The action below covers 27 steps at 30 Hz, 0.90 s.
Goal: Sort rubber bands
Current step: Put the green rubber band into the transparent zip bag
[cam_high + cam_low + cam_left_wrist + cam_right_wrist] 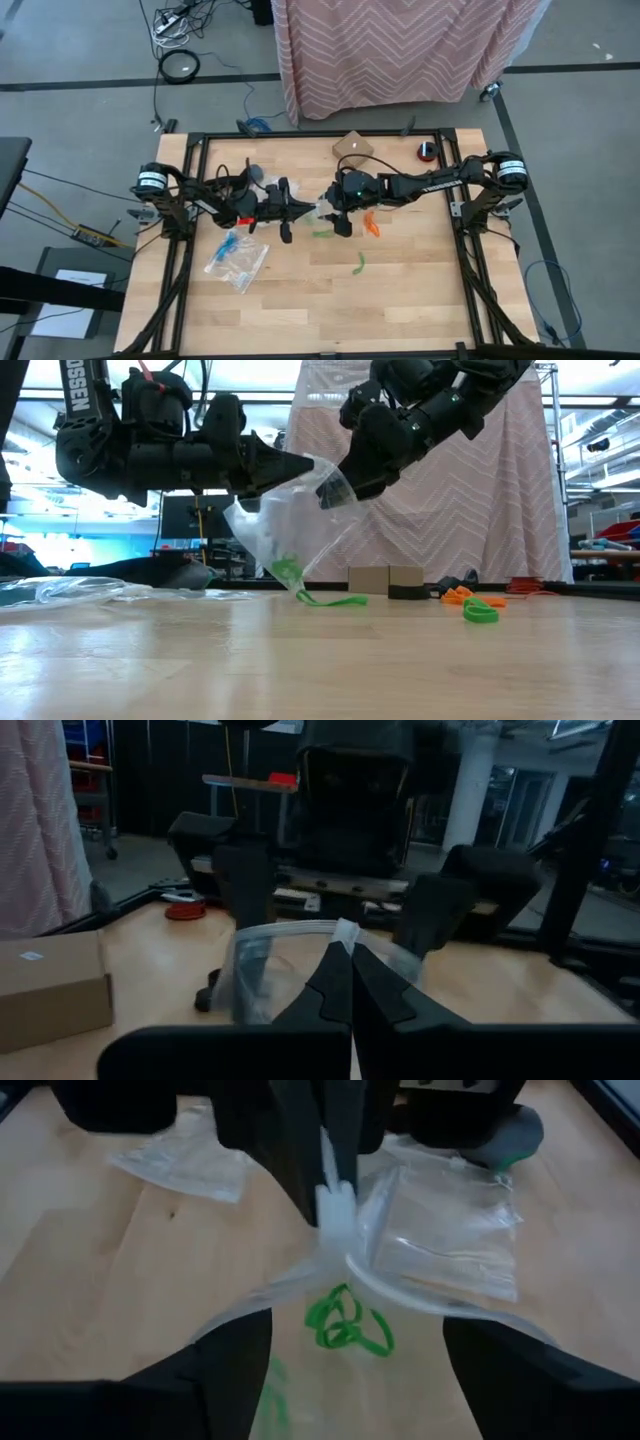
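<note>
Left gripper: the left gripper [303, 208] is up above the middle of the table, fingers [335, 982] squeezed tight on the rim of a clear bag [285, 525].
Right gripper: the right gripper [336, 213] is at the bag's mouth, and its fingers [225, 1370] stand wide apart, inside the mouth, holding it open, gripping nothing.
Held bag: it hangs down from the left gripper, and its bottom end is near the wood.
Green bands in the bag: a small bunch of green rubber bands [347, 1323] sits inside it.
Green band at the bag: one green band [330, 600] lies on the table by the bag's low end.
Loose bands: orange bands [371, 224] and another green one [359, 263] lie on the table [400, 300] near the right arm.
Other bag: a second clear bag [237, 262] lies flat near the left arm, with blue bands [230, 246] in it.
Box: a small brown box [352, 147] sits at the far edge.
</note>
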{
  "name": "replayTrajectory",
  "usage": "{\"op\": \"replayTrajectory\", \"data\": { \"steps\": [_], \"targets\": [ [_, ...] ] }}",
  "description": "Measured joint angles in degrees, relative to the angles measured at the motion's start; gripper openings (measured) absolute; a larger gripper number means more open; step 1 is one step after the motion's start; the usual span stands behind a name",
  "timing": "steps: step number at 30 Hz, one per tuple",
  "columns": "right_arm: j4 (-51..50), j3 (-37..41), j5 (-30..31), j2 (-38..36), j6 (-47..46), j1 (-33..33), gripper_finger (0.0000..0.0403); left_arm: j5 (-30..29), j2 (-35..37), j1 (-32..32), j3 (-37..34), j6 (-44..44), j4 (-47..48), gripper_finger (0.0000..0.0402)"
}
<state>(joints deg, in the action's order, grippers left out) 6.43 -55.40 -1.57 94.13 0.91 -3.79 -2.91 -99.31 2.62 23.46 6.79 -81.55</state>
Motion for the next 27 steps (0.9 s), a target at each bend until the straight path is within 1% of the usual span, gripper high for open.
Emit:
{"op": "replayTrajectory", "data": {
  "steps": [3,6,17,24,27],
  "targets": [
    [-1.04,0.00,-1.02,-0.41,-2.03,-0.02,0.0281,-0.01,0.00,0.50,0.00,-0.53,0.36,0.0000],
    [-3.23,0.00,-1.26,-2.43,-2.69,-0.02,0.0276,0.00,0.00,1.20,0.00,-0.54,0.34,0.0000],
    [-15.49,0.00,-1.19,-13.29,-2.58,-0.31,0.0270,-0.23,-0.02,3.78,-0.02,-0.20,2.92,0.0000],
    [-17.19,0.00,0.31,-18.26,-2.46,-0.39,0.0268,-1.29,-0.02,3.83,-0.02,-1.54,1.47,0.0000],
    [-18.38,0.00,0.30,-20.03,-3.61,-0.13,0.0265,-1.76,-0.02,5.15,-0.02,-2.30,-1.54,0.0000]
  ]
}}
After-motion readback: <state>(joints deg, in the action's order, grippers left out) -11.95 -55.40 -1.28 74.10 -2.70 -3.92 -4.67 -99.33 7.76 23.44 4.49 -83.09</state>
